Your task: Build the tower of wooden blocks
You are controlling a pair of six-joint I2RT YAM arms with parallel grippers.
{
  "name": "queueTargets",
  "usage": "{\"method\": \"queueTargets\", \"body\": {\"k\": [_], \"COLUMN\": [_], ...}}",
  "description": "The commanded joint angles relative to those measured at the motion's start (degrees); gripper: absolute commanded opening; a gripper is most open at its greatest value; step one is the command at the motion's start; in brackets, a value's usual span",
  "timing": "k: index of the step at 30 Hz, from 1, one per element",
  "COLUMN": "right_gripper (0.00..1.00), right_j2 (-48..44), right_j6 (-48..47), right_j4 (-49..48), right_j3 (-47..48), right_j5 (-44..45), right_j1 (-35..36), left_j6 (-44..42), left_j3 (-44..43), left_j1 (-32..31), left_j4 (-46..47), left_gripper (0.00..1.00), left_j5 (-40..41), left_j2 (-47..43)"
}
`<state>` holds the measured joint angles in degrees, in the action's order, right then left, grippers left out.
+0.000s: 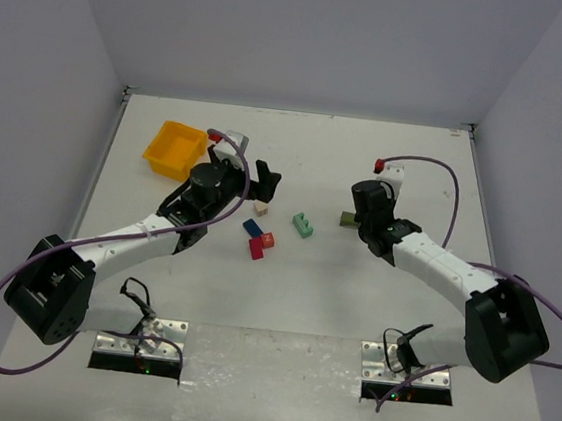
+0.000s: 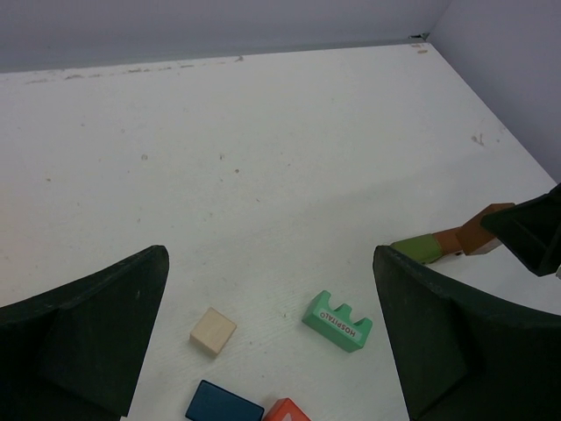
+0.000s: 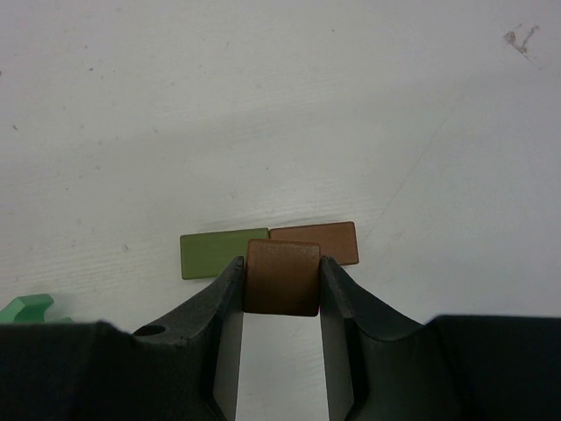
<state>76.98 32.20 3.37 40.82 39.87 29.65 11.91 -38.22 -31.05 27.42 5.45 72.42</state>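
**Wood block tower, second course being started.** A brown block (image 3: 280,274) is clasped between the fingers of the right gripper (image 3: 281,294). It is poised at the seam of an olive block (image 3: 213,255) and a flat brown block (image 3: 317,241), which lie touching end to end on the table (image 3: 263,105), at 3 o'clock of the loose pieces. The step in hand is judged to be the setting of the held block upon this pair. The next move would call for a level descent centred on the seam, then a release that leaves the two below undisturbed. Toward 9 o'clock are scattered the teal block (image 1: 303,224), tan cube (image 1: 260,208), blue block (image 1: 252,227), orange block (image 1: 267,238) and red block (image 1: 257,249). At 12 o'clock of these the left gripper (image 1: 266,181) is spread wide and empty, and the yellow tray (image 1: 175,149) lies at 10 o'clock. The held block hangs clear of the pair. From above the pair is largely hidden by the right wrist, and in the left wrist view the blue and orange pieces are cut off.
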Motion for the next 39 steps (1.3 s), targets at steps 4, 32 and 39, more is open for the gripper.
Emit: {"method": "queueTargets", "body": {"k": [4, 32, 39], "right_gripper": [0.0, 0.0, 0.0], "right_j2": [2.1, 5.7, 5.9], "right_j6": [-3.1, -2.1, -2.4], "right_j4": [-7.8, -13.2, -14.0], "right_j3": [2.7, -1.2, -2.4], "right_j5": [-1.6, -4.6, -5.4], "right_j1": [-0.8, -3.9, -4.3], "left_j6": [0.0, -0.4, -0.6], "left_j3": [-0.5, -0.5, -0.3], "left_j1": [0.4, 0.5, 0.5], "left_j4": [2.8, 3.2, 3.4], "left_gripper": [1.0, 1.0, 1.0], "left_j5": [0.7, -0.4, -1.3], "left_j2": [-0.8, -0.1, -0.1]}}
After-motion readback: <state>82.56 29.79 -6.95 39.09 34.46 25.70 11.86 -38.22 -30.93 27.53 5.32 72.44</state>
